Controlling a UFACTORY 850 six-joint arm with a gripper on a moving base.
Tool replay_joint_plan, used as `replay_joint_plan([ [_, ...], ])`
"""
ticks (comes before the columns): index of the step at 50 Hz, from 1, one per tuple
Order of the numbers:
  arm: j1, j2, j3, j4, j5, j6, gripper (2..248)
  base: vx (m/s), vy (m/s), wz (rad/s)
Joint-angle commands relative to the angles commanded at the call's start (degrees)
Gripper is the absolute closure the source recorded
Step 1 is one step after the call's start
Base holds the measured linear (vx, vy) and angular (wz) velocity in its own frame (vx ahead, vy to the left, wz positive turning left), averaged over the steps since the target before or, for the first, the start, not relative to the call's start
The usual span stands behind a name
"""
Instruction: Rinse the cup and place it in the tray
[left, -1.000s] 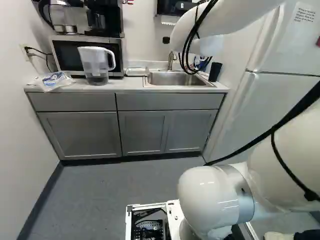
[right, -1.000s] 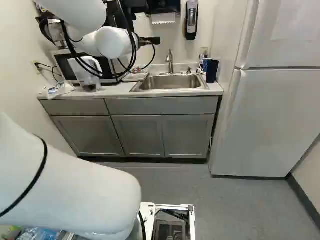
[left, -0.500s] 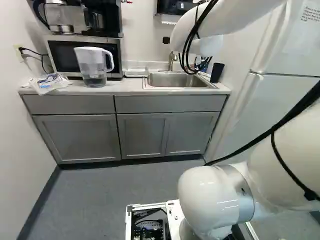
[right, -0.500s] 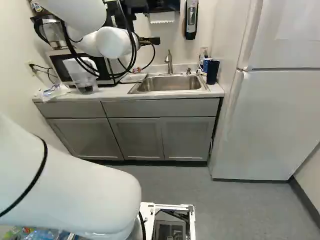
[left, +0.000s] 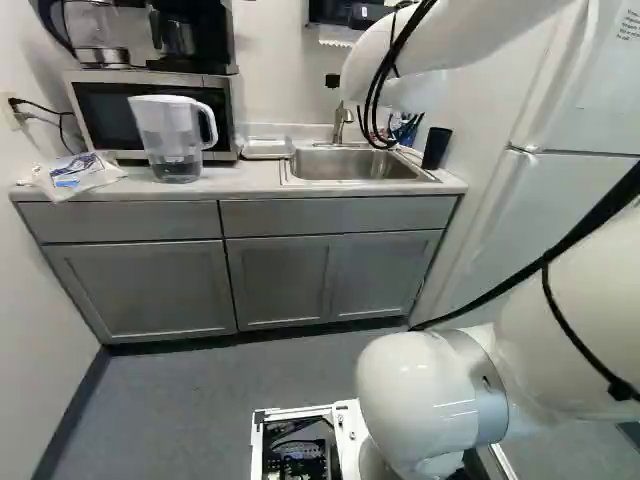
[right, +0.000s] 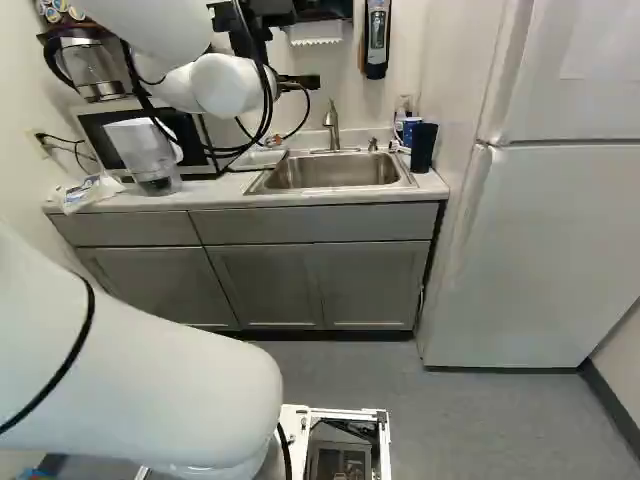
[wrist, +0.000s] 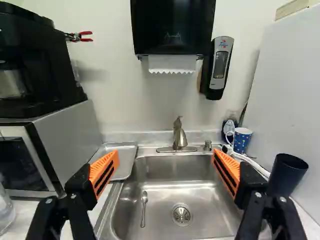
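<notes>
Dark cup upright on table, betw. sink & fridge, near blue mug. Tray betw. sink & microwave. Gripper fingers wide apart. Spoon in sink.

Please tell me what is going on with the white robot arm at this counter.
The white robot arm is handling nothing: its black gripper with orange pads is open, facing the stainless steel sink. A tall dark tumbler and a blue mug with white dots stand on one side of the sink; the shallow silver metal tray lies on the other. Neither is in the sink or on the tray.
</notes>
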Motion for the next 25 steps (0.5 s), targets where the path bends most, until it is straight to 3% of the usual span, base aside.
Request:
replay_joint_plan([
  [25, 0.00, 0.00, 0.00, 0.00, 0.00, 0.00, 3, 0.124, -0.029, -0.169],
])
